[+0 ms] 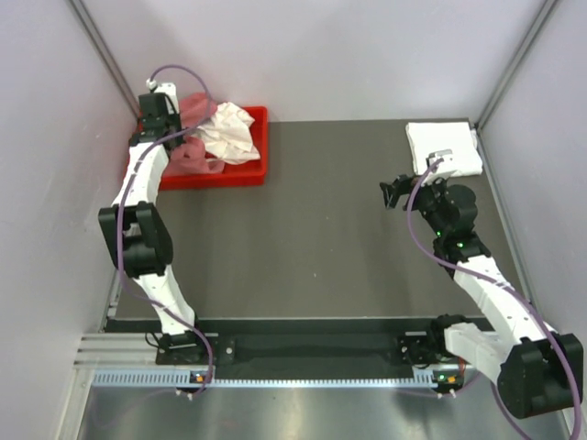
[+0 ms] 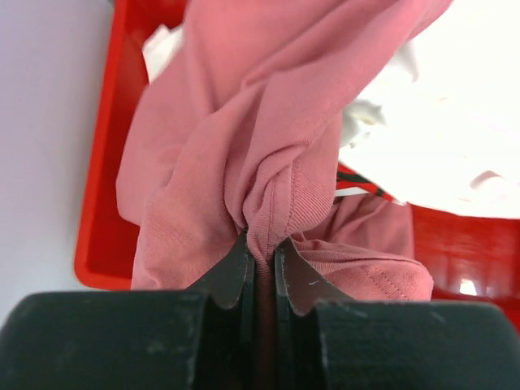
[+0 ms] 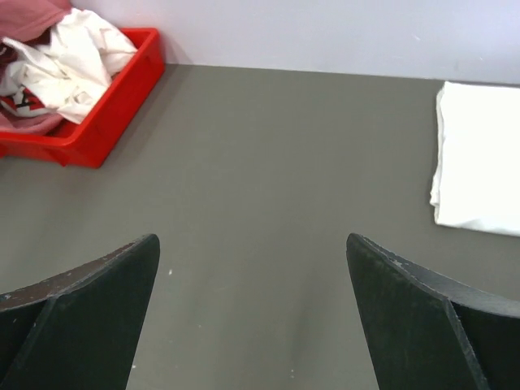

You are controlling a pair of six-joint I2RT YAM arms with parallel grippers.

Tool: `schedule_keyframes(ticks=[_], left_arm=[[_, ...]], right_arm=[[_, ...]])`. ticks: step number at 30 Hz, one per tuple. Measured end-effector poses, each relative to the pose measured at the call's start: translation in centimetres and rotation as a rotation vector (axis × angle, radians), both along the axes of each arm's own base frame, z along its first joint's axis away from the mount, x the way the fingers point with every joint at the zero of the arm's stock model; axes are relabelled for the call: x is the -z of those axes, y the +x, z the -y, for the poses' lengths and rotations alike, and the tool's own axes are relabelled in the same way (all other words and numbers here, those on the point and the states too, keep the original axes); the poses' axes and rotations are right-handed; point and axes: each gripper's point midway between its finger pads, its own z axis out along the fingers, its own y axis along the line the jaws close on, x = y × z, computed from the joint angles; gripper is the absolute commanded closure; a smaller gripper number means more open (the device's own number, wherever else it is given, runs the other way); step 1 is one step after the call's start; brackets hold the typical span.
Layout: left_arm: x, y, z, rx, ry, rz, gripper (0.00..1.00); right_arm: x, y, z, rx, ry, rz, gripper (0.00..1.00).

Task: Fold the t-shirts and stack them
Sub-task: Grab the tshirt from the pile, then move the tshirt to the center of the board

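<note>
The rigid red plastic bin [image 1: 260, 147], far left, holds the soft dusty-pink cotton t-shirt [image 2: 244, 146], which we judge light and limp. Our left gripper [image 2: 262, 260] pinches a gathered fold of it; shoulder seams would spread it better. Our right gripper [image 3: 250, 244] gapes open.

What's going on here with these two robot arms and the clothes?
The left gripper is shut on a bunched fold of the pink t-shirt at the red bin, which also holds a crumpled white t-shirt. The right gripper hangs open over the table, holding nothing. One folded white t-shirt lies at the table's far right corner.
</note>
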Motion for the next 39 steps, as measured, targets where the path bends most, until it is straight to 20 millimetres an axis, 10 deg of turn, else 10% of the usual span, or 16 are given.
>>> schedule_keyframes(ticks=[7,12,18,23,28,34,39], left_arm=[[-7.7,-2.8,3.4,0.168,-0.089,0.105,1.0],[-17.3,-5.3,6.0,0.292,-0.114,0.252,1.0],[-28.2,-12.1,9.7,0.462,-0.121,0.453,1.0],[-32.2,-17.4,13.8,0.642,-0.167,0.54,1.0],[-27.4,-17.6,18.9,0.819,-0.272,0.422,1.0],[-12.3,-19.6,33.0,1.167,-0.38,0.007,0.96],[-3.3,-20.9,37.9,1.283,-0.378,-0.228,0.96]], right_arm=[[-1.9,-0.7,-2.2,-0.063,-0.012,0.027,0.01],[-4.0,-1.9,-3.7,-0.113,-0.021,0.067,0.01],[-6.9,-3.8,-5.5,-0.179,-0.009,0.13,0.01],[-7.9,-4.9,-6.1,-0.21,0.0,0.157,0.01],[-7.7,-5.5,-7.1,-0.253,-0.002,0.138,0.0],[-6.8,-5.7,-7.0,-0.246,-0.019,0.083,0.0],[-5.0,-4.4,-5.8,-0.156,-0.055,-0.003,0.08]])
